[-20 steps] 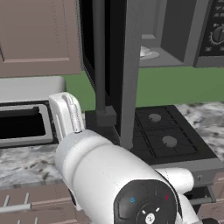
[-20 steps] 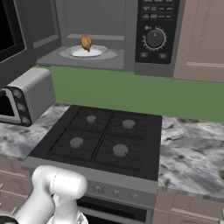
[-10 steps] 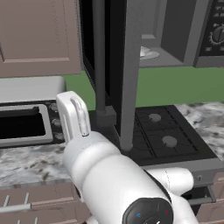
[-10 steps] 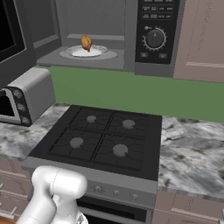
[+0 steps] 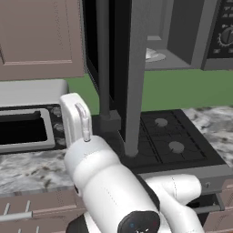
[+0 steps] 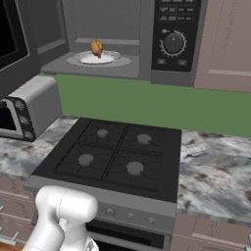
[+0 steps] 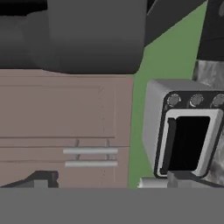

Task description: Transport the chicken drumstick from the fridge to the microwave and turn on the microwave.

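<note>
The chicken drumstick [image 6: 97, 47], small and golden-orange, lies on a white plate [image 6: 111, 59] inside the microwave [image 6: 103, 29], whose door [image 6: 11, 37] stands swung open to the left. The black control strip with its dial [image 6: 174, 43] is to the right of the cavity. In the left base view the open door [image 5: 114, 63] is seen edge-on, with the plate [image 5: 154, 56] behind it. In the hand view my gripper [image 7: 109, 181] is open with nothing between its fingertips [image 7: 41, 178], and it faces upper cabinets. The fridge is out of view.
A silver toaster oven [image 6: 30, 109] stands on the marble counter [image 6: 215, 166] left of the black four-burner stove [image 6: 117, 154]; it also appears as the toaster oven [image 7: 188, 135] in the hand view. Brown cabinets [image 5: 41, 36] hang above. My white arm [image 5: 104, 182] rises low in front of the stove.
My arm's upper link has shifted slightly to the right in the left base view. The drumstick, plate and microwave door have not moved.
</note>
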Motion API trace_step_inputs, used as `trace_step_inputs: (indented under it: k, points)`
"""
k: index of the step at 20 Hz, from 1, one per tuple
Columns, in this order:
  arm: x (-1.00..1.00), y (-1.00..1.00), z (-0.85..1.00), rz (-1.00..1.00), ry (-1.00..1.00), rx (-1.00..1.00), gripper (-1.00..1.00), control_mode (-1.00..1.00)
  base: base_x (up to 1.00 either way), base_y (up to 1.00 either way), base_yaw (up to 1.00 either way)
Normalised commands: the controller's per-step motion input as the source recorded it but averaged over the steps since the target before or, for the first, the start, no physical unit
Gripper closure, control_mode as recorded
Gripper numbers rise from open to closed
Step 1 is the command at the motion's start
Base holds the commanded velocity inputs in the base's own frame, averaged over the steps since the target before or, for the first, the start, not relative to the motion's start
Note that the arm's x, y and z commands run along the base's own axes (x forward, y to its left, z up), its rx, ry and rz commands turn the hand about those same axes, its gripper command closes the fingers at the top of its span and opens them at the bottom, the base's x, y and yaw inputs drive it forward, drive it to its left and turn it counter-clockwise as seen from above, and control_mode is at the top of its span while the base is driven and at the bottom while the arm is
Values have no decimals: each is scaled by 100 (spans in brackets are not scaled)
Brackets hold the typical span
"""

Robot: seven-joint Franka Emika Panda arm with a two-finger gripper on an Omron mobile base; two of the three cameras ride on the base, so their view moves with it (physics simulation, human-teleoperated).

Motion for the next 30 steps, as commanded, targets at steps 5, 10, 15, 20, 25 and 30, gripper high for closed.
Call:
trace_step_inputs:
  k: [5, 10, 15, 20, 25, 30]
  points:
    - [20, 19, 0, -8, -8, 12, -100, -100, 0, 0, 0]
    - [8, 30, 0, -19, -2, 17, -100, -100, 0, 0, 0]
    - [7, 19, 1, -22, 0, 18, -100, -100, 0, 0, 0]
    - [1, 0, 0, -13, -3, 17, -100, -100, 0, 0, 0]
    - [-13, 4, 0, -9, -8, 17, -100, -100, 0, 0, 0]
    - [-27, -1, 0, -8, -10, 17, -100, -100, 0, 0, 0]
